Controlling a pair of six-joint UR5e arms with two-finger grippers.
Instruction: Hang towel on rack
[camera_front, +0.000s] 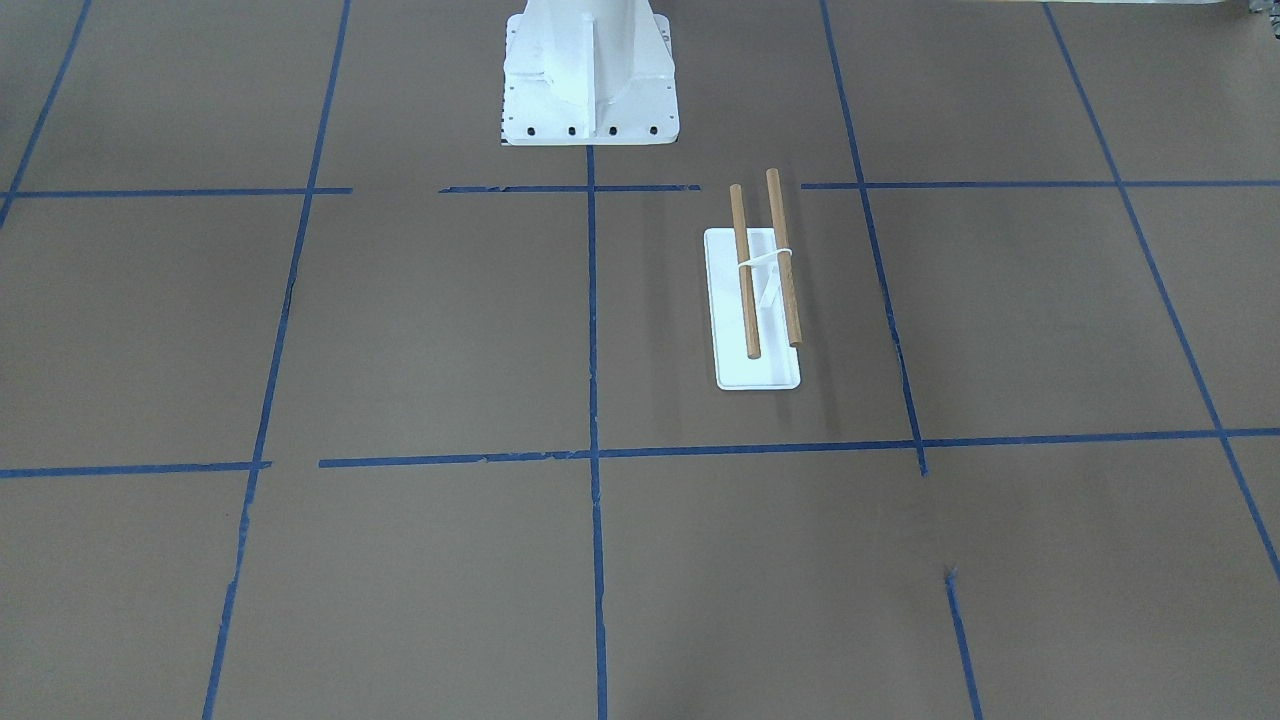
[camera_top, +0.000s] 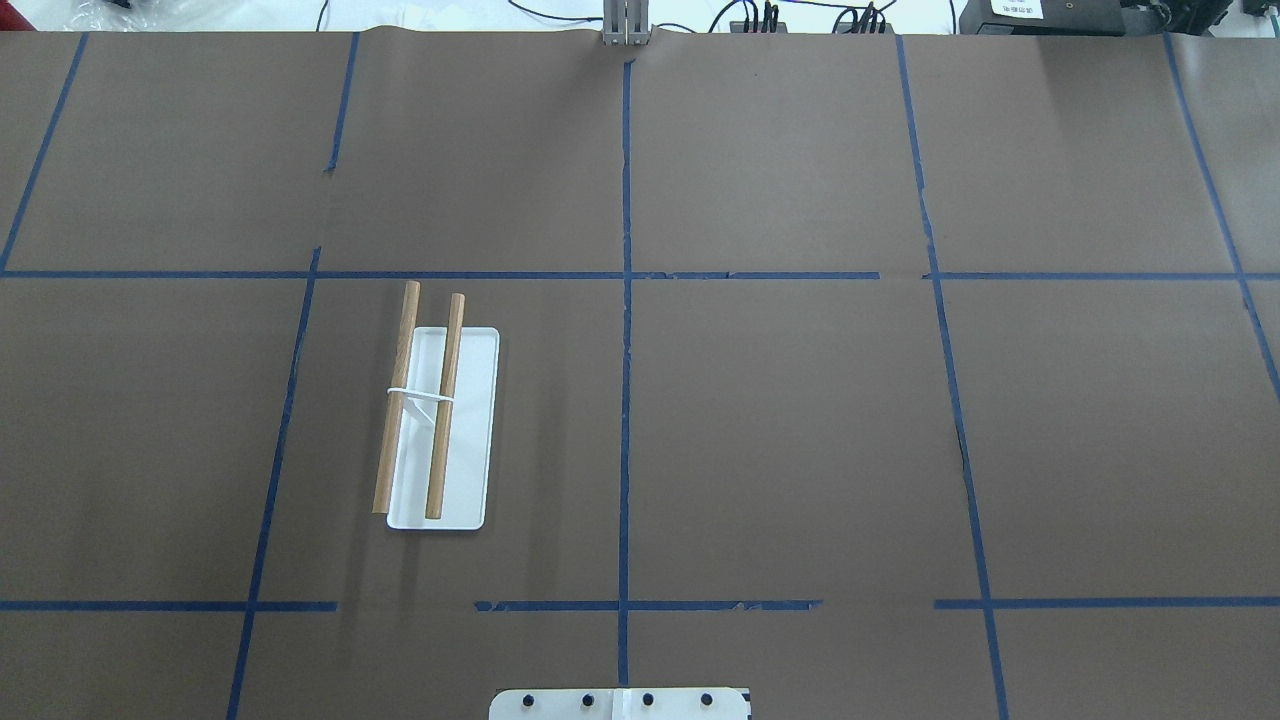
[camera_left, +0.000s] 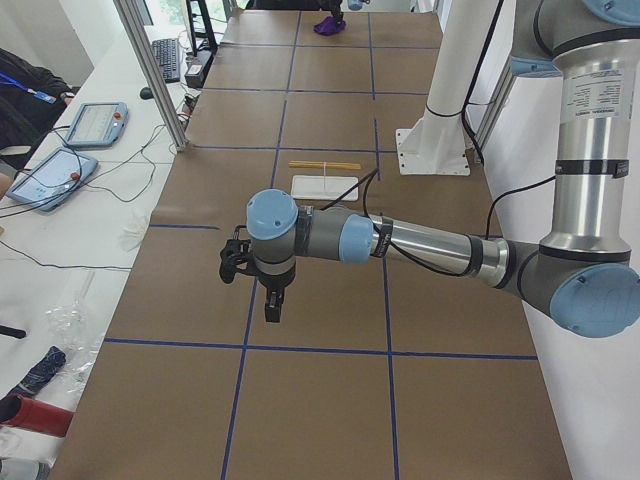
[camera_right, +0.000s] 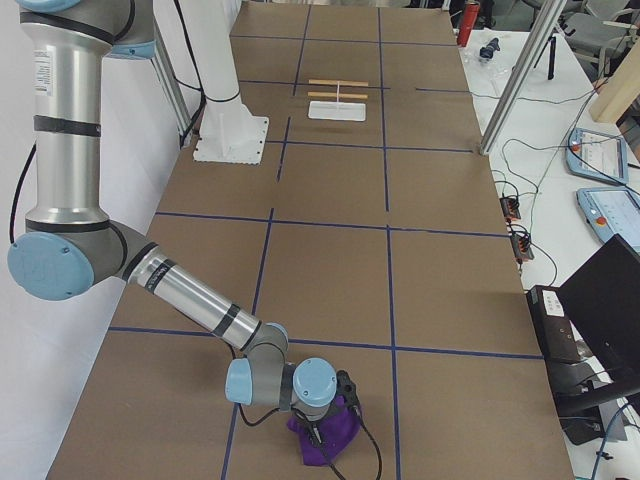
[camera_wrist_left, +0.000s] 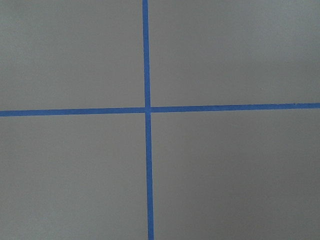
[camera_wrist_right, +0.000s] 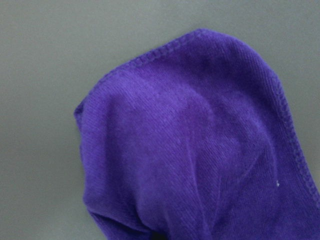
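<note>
Purple towel (camera_wrist_right: 200, 150) in wrist and side views; rack (camera_top: 442, 415) overhead

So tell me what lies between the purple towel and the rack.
Nothing but bare brown table crossed by blue tape lines, as the exterior right view shows; the towel and rack sit far apart.
</note>
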